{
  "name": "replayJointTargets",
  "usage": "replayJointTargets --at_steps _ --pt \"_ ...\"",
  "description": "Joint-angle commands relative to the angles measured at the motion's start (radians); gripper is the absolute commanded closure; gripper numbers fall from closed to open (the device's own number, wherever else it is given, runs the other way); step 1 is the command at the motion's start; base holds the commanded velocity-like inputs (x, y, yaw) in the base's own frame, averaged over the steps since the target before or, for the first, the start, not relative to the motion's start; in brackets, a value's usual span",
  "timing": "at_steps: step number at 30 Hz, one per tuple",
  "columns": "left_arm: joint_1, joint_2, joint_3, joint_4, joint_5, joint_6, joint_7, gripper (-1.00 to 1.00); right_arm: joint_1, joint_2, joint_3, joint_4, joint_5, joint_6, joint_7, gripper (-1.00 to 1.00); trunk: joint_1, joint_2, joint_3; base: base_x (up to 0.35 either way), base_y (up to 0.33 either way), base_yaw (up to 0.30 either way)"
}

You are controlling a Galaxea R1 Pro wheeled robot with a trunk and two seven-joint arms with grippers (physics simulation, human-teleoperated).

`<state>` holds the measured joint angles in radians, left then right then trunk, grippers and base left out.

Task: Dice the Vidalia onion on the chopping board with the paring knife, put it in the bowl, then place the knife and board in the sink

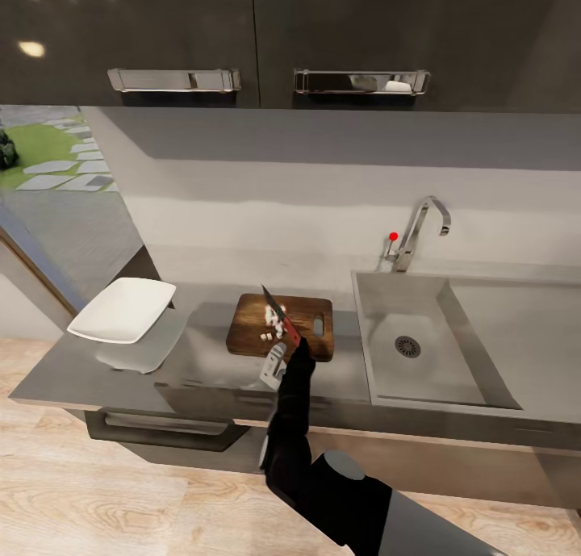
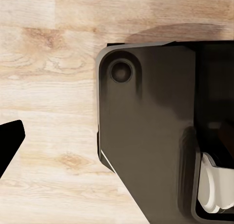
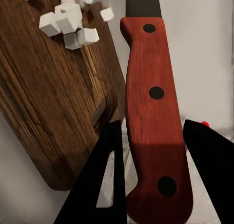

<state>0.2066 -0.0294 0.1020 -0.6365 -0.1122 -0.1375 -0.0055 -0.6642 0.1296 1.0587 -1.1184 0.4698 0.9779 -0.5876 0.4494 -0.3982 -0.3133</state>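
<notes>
The right gripper (image 1: 278, 361) pinches the knife (image 1: 282, 318) by its red handle, its two dark fingers (image 3: 100, 175) closed against either side, the blade angled up over the board (image 1: 282, 325). The onion is already cut: small pale dice (image 1: 273, 320) lie in a loose cluster near the middle of the board, which sits on the bench (image 1: 97, 370) between the bowl (image 1: 123, 308) and the sink (image 1: 420, 354). The bowl stands well apart to the left, at the bench's corner.

The dice are the likely trouble. They are light and loose, so a sweep of the blade could scatter them onto the bench, and tipping the board toward the bowl could spill them short. The bowl, near the edge, could be nudged off. The knife's grip sits low on the handle, so the blade may pivot.

The left gripper faces the floor (image 2: 48, 87) beside the robot's base (image 2: 146, 136); whether it is spread cannot be told.
</notes>
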Motion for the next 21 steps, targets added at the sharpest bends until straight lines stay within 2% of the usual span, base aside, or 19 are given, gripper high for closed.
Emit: replayJointTargets --at_steps 1,14,18,19,21 --pt "0.001 -0.001 0.005 -0.002 -0.011 -0.002 -0.001 -1.0 -0.002 0.001 0.003 0.014 -0.008 0.002 -0.008 1.0 0.001 -0.002 -0.002 0.0 0.0 0.0" --pt "0.001 -0.001 0.005 -0.002 -0.011 -0.002 -0.001 -1.0 -0.002 0.003 0.003 0.011 -0.006 0.002 -0.008 1.0 0.001 -0.002 -0.002 0.0 0.0 0.0" --pt "0.001 -0.001 0.005 -0.002 -0.011 -0.002 -0.001 -1.0 -0.002 0.005 -0.005 -0.037 -0.003 -0.003 -0.009 1.0 0.001 -0.002 -0.002 0.0 0.0 0.0" --pt "0.001 -0.001 0.005 -0.002 -0.011 -0.002 -0.001 -1.0 -0.002 0.002 -0.027 -0.097 -0.003 -0.004 -0.009 1.0 0.001 -0.002 -0.002 0.0 0.0 0.0" --pt "0.001 -0.001 0.005 -0.002 -0.011 -0.002 -0.001 -1.0 -0.002 -0.004 -0.121 -0.228 -0.006 -0.002 -0.008 1.0 0.001 -0.002 -0.002 0.0 0.0 0.0"
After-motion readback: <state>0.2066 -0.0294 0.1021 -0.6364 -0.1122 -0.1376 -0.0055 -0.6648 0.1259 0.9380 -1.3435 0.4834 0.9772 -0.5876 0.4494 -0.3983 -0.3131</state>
